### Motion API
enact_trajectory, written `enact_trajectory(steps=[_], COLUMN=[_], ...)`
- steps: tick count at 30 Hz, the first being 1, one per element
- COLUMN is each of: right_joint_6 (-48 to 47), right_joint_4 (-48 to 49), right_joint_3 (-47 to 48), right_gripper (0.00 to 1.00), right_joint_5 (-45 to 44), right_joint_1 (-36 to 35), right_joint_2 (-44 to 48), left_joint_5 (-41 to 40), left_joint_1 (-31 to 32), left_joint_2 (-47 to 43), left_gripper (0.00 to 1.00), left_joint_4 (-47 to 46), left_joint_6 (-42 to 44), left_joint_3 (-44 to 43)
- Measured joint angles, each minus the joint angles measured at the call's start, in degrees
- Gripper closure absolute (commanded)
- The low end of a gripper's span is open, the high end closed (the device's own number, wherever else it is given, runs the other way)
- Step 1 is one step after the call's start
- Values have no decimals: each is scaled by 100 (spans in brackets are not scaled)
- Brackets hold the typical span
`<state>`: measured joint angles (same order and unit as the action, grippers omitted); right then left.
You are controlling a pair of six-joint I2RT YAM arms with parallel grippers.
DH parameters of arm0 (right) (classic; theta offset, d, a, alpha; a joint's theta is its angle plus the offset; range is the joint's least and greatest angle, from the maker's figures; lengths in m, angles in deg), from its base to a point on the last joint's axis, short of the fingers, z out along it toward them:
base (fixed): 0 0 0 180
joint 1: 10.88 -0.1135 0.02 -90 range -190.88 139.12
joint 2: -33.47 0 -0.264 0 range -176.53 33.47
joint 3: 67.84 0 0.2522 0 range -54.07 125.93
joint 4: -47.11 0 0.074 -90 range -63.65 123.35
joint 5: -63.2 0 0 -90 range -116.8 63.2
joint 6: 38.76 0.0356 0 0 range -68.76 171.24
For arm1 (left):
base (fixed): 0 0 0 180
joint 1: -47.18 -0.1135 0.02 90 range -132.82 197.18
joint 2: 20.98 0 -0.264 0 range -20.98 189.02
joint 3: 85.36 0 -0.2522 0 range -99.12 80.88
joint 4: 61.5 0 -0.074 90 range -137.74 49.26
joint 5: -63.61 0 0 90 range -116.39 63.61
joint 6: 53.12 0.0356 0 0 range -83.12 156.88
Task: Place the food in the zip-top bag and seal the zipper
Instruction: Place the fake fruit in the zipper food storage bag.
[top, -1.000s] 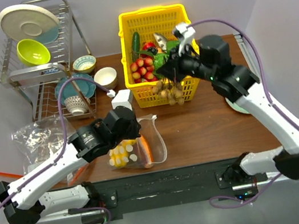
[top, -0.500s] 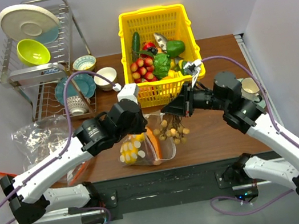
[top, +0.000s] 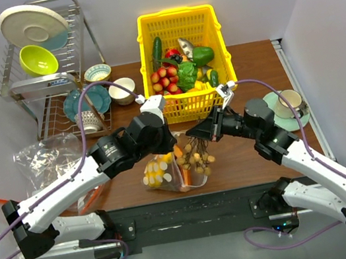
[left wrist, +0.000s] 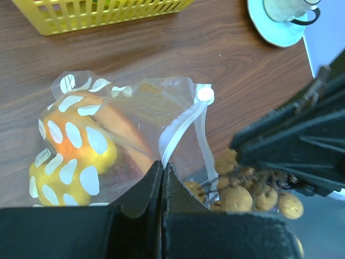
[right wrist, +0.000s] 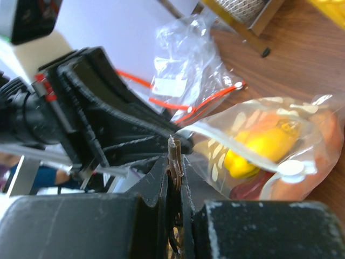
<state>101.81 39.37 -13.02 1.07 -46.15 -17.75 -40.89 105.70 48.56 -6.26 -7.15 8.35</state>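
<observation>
The dotted zip-top bag (top: 161, 175) hangs at the table's front centre, with yellow and orange food inside (left wrist: 75, 145). My left gripper (top: 165, 148) is shut on the bag's mouth edge at the whitish zipper (left wrist: 180, 127) and holds it up; its white slider (left wrist: 205, 95) sits at the far end. My right gripper (top: 192, 133) is shut on the stem (right wrist: 174, 154) of the brown berry cluster (top: 196, 159). The cluster dangles at the bag's open mouth, right beside the left jaws (left wrist: 253, 197). The bag also shows in the right wrist view (right wrist: 264, 145).
A yellow basket (top: 206, 13) of toy produce stands behind. A dish rack (top: 77, 25) and bowls sit at back left. Clear bags with red-orange strips (top: 44, 159) lie at left. A cup on a saucer (top: 286, 106) stands at right.
My right arm carried the berry cluster from the basket down to the bag's mouth. My left gripper shifted right and lifted the bag's edge.
</observation>
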Motion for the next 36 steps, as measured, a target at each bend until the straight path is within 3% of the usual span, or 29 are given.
enact_trajectory(steps=[10,17,21,29,36], right_joint_6=[24,131,280,234,-409], right_joint_4=[-20,-2,4,297,785], right_joint_3=[-31,-61,-125,-494,-870], right_gripper=[100,100,100,100,100], right_joint_5=[-1388,-2632,-3169,-3705,-3939], right_joint_1=[-365,-1362,-1582,-1687,-1698], right_joint_2=[0,-2,39,245,317], left_joint_5=[299,492,525,684,986], left_joint_1=[-44,-125,-201,-304,-448], left_joint_2=[-68,-125,-131,-203,-216], left_gripper=[100,100,100,100,100], left_joint_4=[-146,-271,-286,-376,-393], left_joint_6=[-140,-249,-293,-348,-361], left_joint_3=[0,4,24,109,109])
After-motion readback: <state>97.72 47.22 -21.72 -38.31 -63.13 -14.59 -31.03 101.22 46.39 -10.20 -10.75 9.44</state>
